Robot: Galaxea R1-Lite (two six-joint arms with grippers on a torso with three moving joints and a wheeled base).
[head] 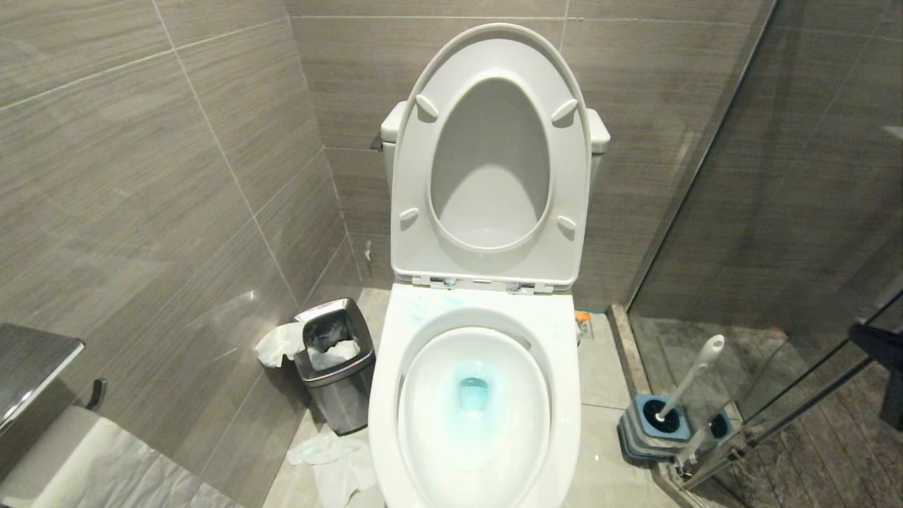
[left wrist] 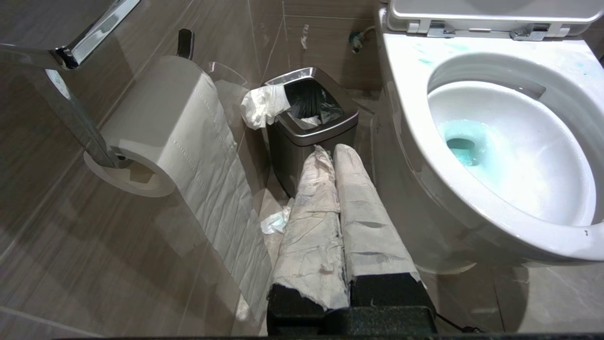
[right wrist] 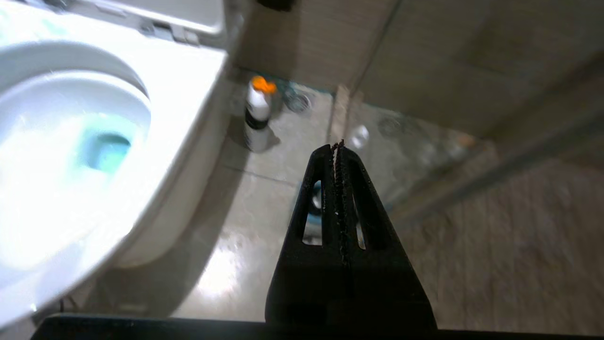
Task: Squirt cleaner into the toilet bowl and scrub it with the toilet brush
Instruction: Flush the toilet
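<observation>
Toilet seat and lid (head: 490, 162) standing raised against the tank. The toilet bowl (head: 564, 395) sitting open, its water tinted turquoise with the cleaner (head: 473, 389); pale teal streaks also showing on the flat rim near the hinges. The toilet brush (head: 695, 374) leaning in its square blue-grey holder (head: 645, 423) on the floor to the right of the bowl, by the glass shower partition, white handle tilting up and away, nothing touching it. A white bottle with an orange cap (right wrist: 258, 113) standing on the floor beside the bowl's rear right corner. The right gripper (right wrist: 339, 146) hanging over the floor tiles between bowl and partition, black toothed fingers pressed together, carrying nothing. The left gripper (left wrist: 330, 151), fingers wrapped in white paper, lying closed and empty on the bowl's left side, pointing toward the steel bin (left wrist: 311, 132). Crumpled tissue hanging over the bin's edge and lying on the floor; a toilet paper roll (left wrist: 155, 127) mounted on the left wall.
</observation>
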